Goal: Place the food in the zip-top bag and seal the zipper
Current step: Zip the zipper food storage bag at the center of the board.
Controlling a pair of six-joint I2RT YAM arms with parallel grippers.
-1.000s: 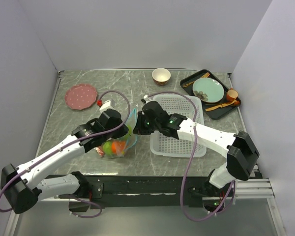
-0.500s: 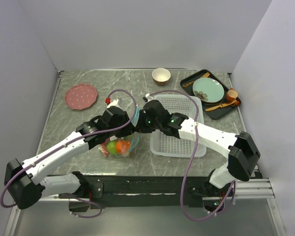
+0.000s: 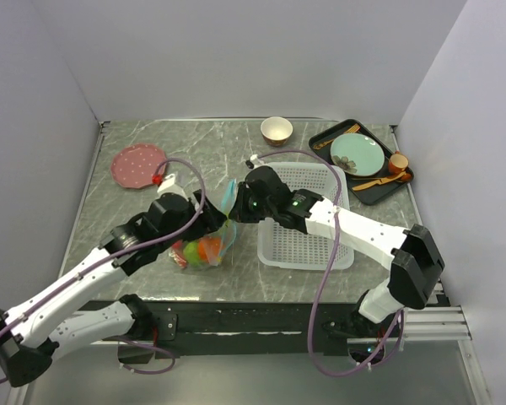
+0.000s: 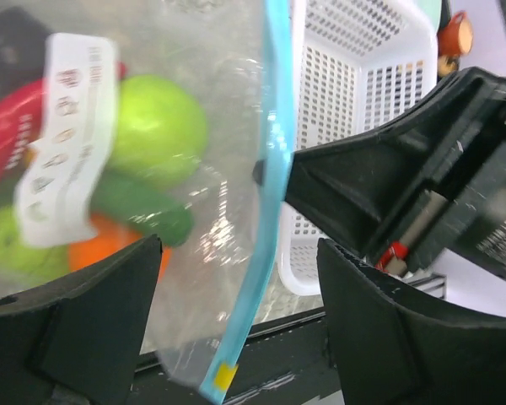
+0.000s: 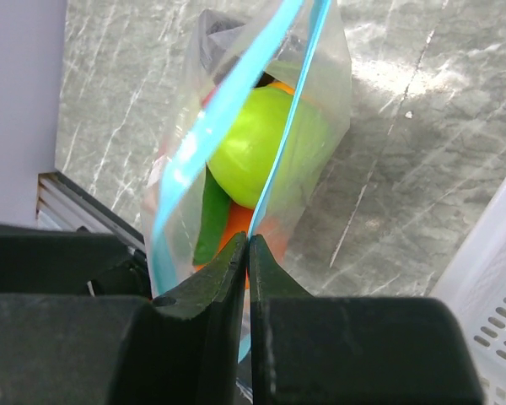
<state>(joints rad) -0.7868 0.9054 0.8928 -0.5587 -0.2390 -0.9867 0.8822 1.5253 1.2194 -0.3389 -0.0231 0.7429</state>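
Note:
The clear zip-top bag (image 3: 204,249) stands on the table left of the basket, with the food inside: a green apple (image 5: 261,143), a green pepper (image 4: 143,211), an orange (image 4: 110,240) and a red chili (image 4: 8,135). My right gripper (image 5: 250,242) is shut on the teal-blue zipper (image 5: 297,97) and holds the bag's mouth up. Beyond that pinch, the two zipper strips stand apart. My left gripper (image 4: 236,329) is open, and the zipper (image 4: 270,211) runs loose between its fingers (image 4: 76,321) without touching them. From above, both grippers (image 3: 219,221) (image 3: 234,213) meet at the bag's top edge.
A white perforated basket (image 3: 308,224) lies directly right of the bag, under my right arm. Further back are a pink plate (image 3: 139,164) at the left, a small bowl (image 3: 276,129), and a black tray (image 3: 320,137) with a teal plate (image 3: 357,155) and an orange cup (image 3: 398,162).
My left gripper has opened, let go of the zipper strip and risen a little. The right gripper has kept its pinch on the strip, barely moving.

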